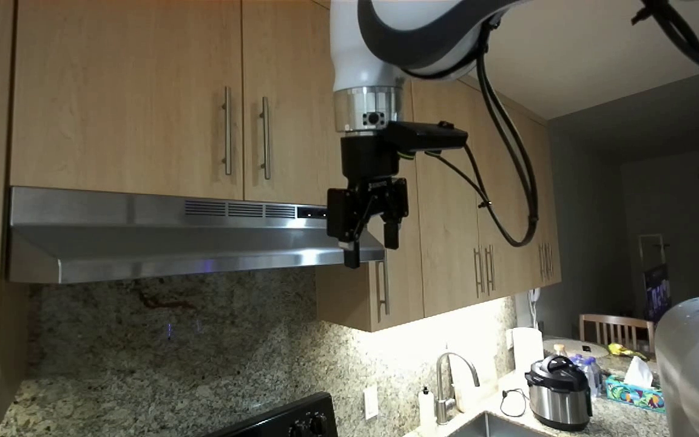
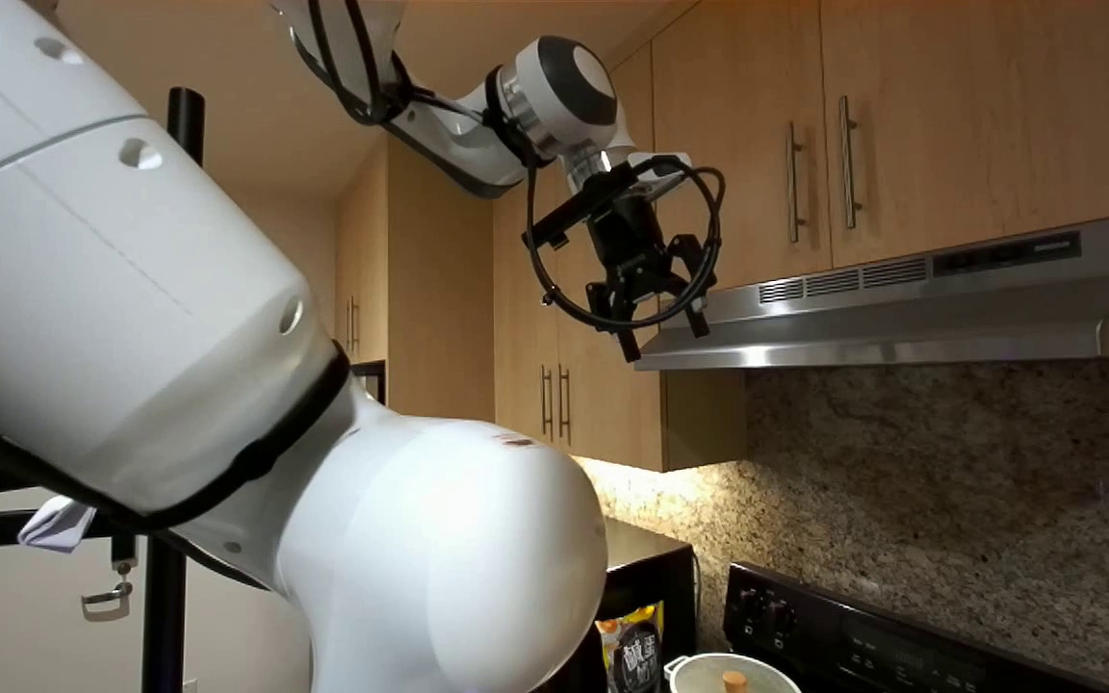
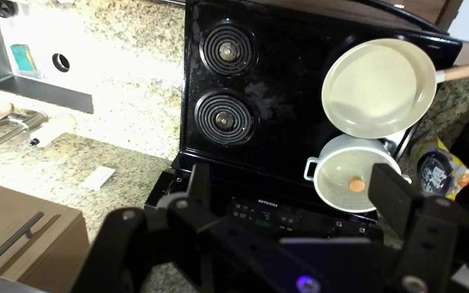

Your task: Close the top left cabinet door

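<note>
The top left cabinet door [image 1: 125,91] is a short light-wood panel above the range hood, with its vertical silver bar handle [image 1: 227,130] near its right edge. It also shows in an exterior view [image 2: 728,125], partly behind the arm. It looks flush with the matching short door [image 1: 286,73] beside it. The door is out of view in the wrist view. My gripper [image 1: 372,243] points down, to the left of the door's handle in that exterior view. It also shows [image 2: 663,334] with its fingers apart. In the wrist view the jaws [image 3: 295,191] are wide open and empty.
The steel range hood [image 1: 161,237] juts out below the short doors. Taller cabinet doors [image 1: 446,218] stand to its right and others [image 2: 603,385] to its left. Below are the stove [image 3: 283,101], a pan [image 3: 377,89] and a lidded pot [image 3: 336,179].
</note>
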